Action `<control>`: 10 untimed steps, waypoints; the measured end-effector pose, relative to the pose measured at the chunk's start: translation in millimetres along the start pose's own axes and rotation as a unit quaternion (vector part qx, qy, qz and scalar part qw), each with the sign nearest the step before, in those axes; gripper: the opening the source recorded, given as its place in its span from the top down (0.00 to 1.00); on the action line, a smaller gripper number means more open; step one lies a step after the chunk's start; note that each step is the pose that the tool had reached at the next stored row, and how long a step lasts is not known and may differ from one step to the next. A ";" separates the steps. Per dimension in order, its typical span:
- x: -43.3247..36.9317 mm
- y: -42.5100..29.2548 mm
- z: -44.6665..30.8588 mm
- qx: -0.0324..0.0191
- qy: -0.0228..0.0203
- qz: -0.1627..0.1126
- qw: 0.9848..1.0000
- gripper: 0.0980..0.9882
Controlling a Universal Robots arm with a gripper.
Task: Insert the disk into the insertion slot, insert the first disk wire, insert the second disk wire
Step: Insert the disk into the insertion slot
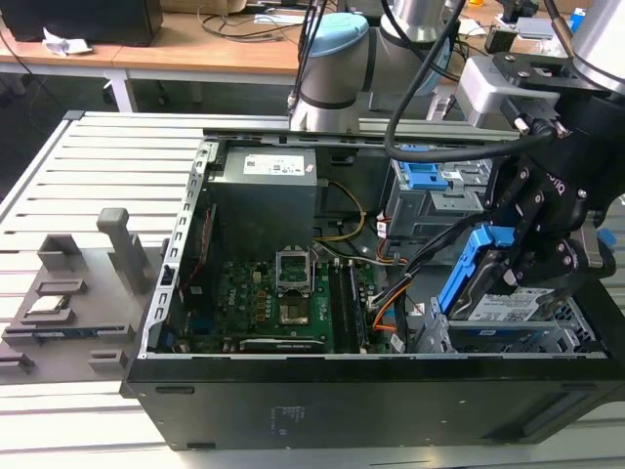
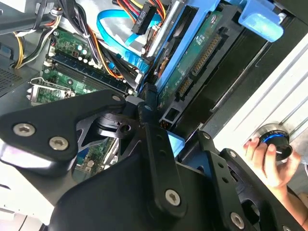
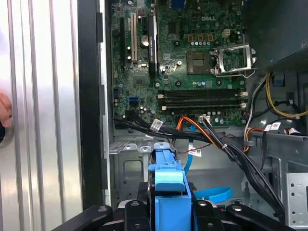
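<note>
Fingers (image 1: 516, 256): mine, black, pinching the disk (image 1: 500, 305) from both sides. In the first wrist view I see one finger on either side of its blue bracket (image 3: 168, 185).

Disk: silver, white label up, held in my grip and tilted, with the bracket end raised. It hangs at the near end of the computer case (image 1: 342, 410), on the exterior view's right. In the second wrist view its green circuit-board underside (image 2: 202, 53) faces the camera.

Insertion slot (image 1: 547, 337): low grey perforated cage, directly under the disk. The disk's lower end is at the cage's open top. I cannot tell whether they touch.

Taller grey cage (image 1: 444, 200): blue latch tabs, farther back in the case, behind the disk.

Cables (image 1: 391, 303): orange and black bundle, loose between the motherboard and the cages. A flat blue cable (image 3: 214, 194) lies just beside the disk.

Motherboard (image 1: 283, 293): green, on the case floor, toward the exterior view's left of the disk.

Power supply (image 1: 264, 205): dark box, far end of the case.

Tabletop (image 1: 107, 166): slatted metal, carrying the case, with a grey fixture (image 1: 68, 293) on the exterior view's left.

Person's hand (image 2: 264, 163): outside the case, resting on a round knob (image 2: 274, 139).
</note>
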State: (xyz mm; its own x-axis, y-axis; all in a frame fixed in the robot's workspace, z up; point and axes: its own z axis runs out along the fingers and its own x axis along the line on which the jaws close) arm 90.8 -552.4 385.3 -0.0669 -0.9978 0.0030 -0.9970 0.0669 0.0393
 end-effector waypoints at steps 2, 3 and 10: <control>0.0 0.0 0.0 0.000 0.000 0.000 1.000 0.70; 0.0 0.0 0.1 0.000 0.000 0.000 1.000 0.70; 0.0 0.0 0.1 0.000 0.000 0.000 1.000 0.55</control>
State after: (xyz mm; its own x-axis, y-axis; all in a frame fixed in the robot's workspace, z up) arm 90.8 -552.5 385.2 -0.0669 -0.9978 0.0040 -0.9970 0.0670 0.0393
